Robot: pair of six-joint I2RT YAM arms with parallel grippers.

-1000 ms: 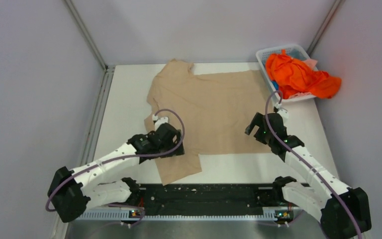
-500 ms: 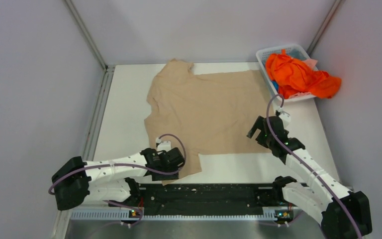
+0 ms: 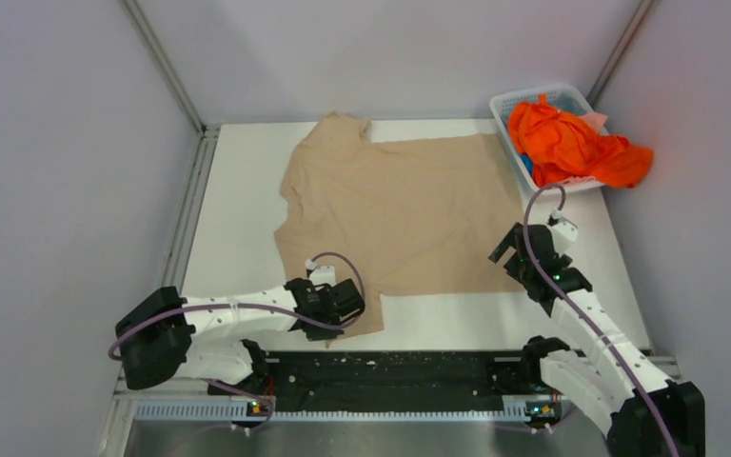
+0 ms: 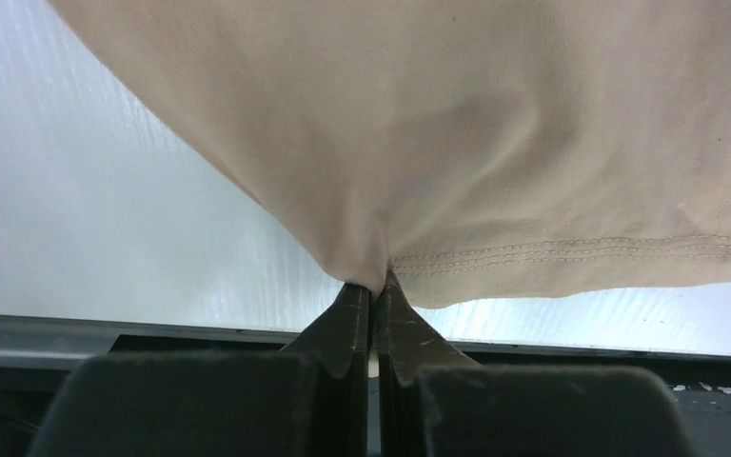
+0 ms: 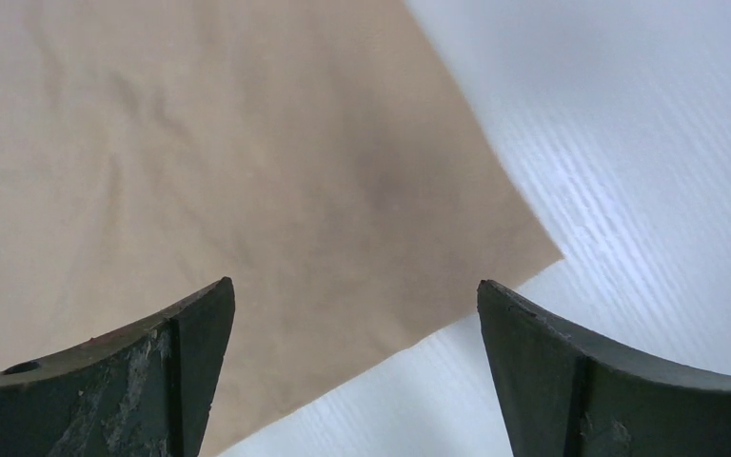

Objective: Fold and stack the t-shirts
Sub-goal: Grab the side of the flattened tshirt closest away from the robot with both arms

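Beige t-shirt (image 3: 400, 205) lies spread on the bench (image 3: 238, 209). Your left claw (image 3: 340, 305) has pulled back from the shirt's side to its near sleeve and pinched shut on the hem. Your right claw (image 3: 506, 253) has drifted to the near-right corner and hovers wide open above it.

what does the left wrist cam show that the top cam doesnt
Only the left wrist view shows the left gripper shut on a pinch of the beige t-shirt beside its stitched hem. Only the top view shows the orange t-shirts heaped in the white basket and the open right gripper. Both show that t-shirt lying on the white table.
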